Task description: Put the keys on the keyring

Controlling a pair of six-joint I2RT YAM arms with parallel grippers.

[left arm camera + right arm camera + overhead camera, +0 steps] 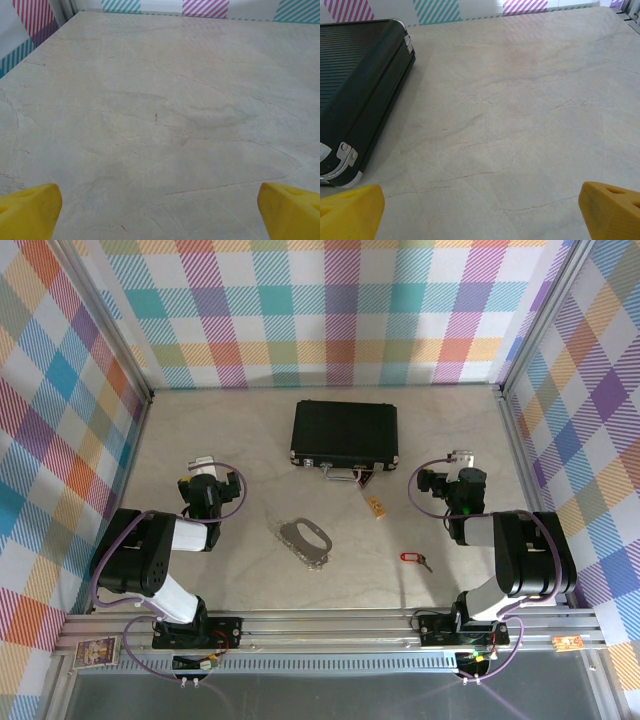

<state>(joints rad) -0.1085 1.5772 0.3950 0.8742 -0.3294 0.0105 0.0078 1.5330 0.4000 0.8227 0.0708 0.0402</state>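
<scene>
The keyring (pixel 306 539), a flat grey metal oval with a bumpy edge, lies on the table between the two arms. The keys (pixel 414 560), a small silver key with a red head, lie to its right, near the right arm's base. My left gripper (pixel 203 466) hangs folded back at the left, well clear of the keyring. Its yellow fingertips (pixel 30 210) stand wide apart over bare table, so it is open. My right gripper (pixel 460 459) sits at the right, beyond the keys, also open, with nothing between its yellow fingertips (pixel 610 210).
A black case (pixel 345 432) with a metal handle lies at the back centre; its corner (pixel 360 90) shows at the left of the right wrist view. A small yellow-orange tag (pixel 377 507) lies just in front of it. Plaid walls enclose the table on three sides.
</scene>
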